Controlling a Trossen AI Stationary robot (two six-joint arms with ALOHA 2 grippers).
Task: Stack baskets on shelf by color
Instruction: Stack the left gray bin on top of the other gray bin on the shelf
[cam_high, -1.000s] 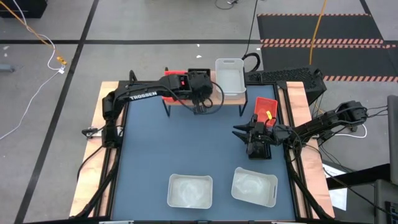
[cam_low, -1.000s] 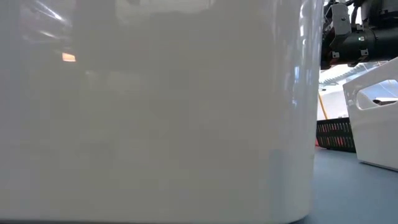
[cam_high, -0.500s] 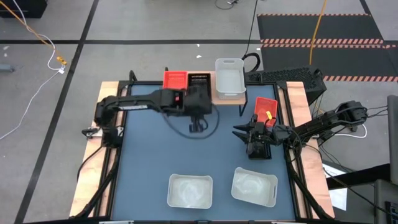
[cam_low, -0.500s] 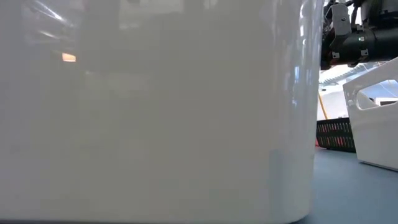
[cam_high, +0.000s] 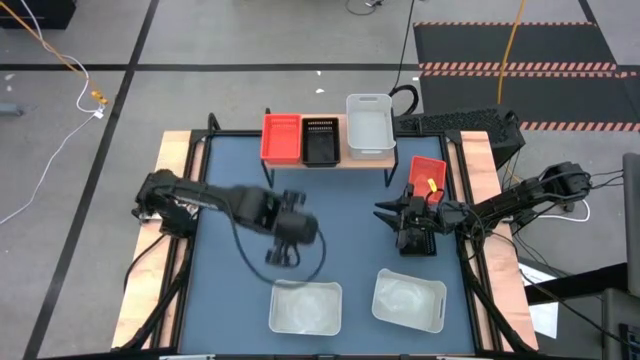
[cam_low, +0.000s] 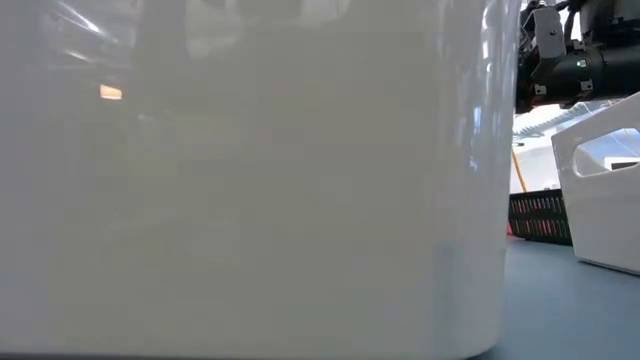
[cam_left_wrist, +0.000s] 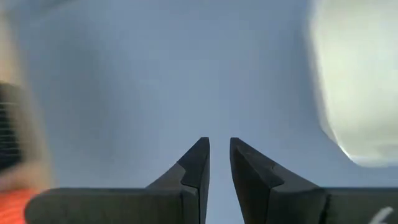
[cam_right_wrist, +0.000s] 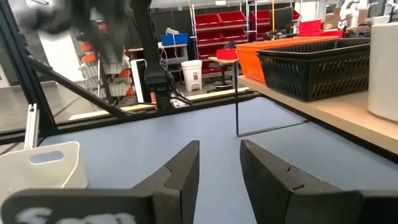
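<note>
The shelf (cam_high: 342, 161) stands at the table's far edge and carries a red basket (cam_high: 281, 138), a black basket (cam_high: 320, 141) and a white basket (cam_high: 369, 124) side by side. Two more white baskets (cam_high: 306, 306) (cam_high: 408, 300) rest on the table near its front edge. A red basket (cam_high: 428, 172) and a black basket (cam_low: 540, 215) sit at the table's right. My left gripper (cam_high: 281, 256) hangs empty over bare table just beyond the near-left white basket (cam_left_wrist: 360, 81), fingers a narrow gap apart. My right gripper (cam_high: 384, 212) is open and empty at mid-right, level, facing left across the table.
The near-left white basket's wall (cam_low: 250, 180) fills most of the low view, with the other white basket (cam_low: 605, 195) to its right. A large black speckled object lies beyond the table's far right corner. Bare blue table (cam_high: 330, 215) lies between the two arms.
My left gripper has drawn back from the black basket on the shelf and swung toward the table's near edge, still moving just short of the near-left white basket. The black basket has stayed on the shelf between the red and white ones.
</note>
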